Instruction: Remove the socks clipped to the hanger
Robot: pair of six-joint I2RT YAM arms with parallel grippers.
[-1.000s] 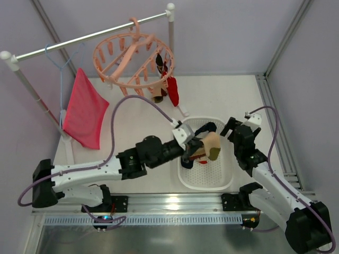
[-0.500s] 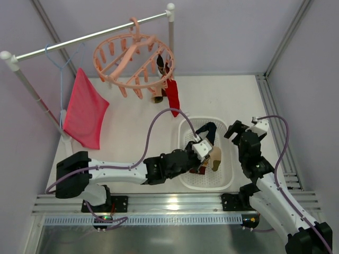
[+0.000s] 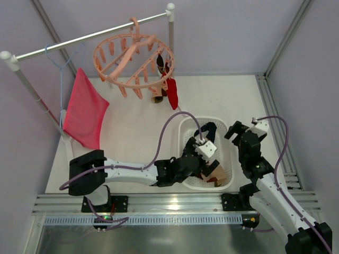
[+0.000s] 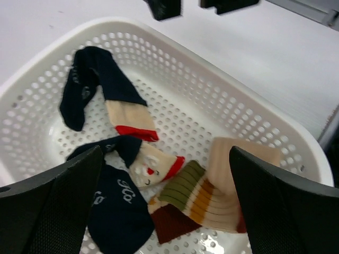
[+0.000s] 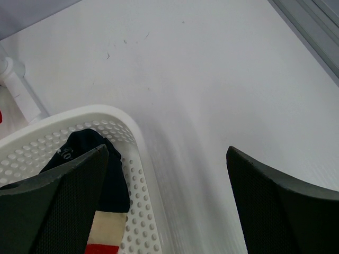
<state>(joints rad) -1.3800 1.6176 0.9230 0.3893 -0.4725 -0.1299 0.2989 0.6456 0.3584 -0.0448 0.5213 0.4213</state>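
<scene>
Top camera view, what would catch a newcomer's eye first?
The salmon-pink ring hanger on the rail at the back, with a red sock clipped to its right side. Nearer, the left arm reaches over a white basket holding several socks, and a pink-red cloth hangs at the left.

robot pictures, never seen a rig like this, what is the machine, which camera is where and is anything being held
These are two robot arms bolted at the near edge of a table, each ending in a two-finger gripper. The wide picture looks down from above and behind them. The other two come from wrist cameras; the dark shapes at their lower corners are the fingers. The left gripper is open over a white basket holding socks, among them a navy sock and a striped sock. The right gripper is open over the table beside the basket. Neither holds anything. At the back hangs a pink hanger with a red sock clipped to it, beside a red cloth.
</scene>
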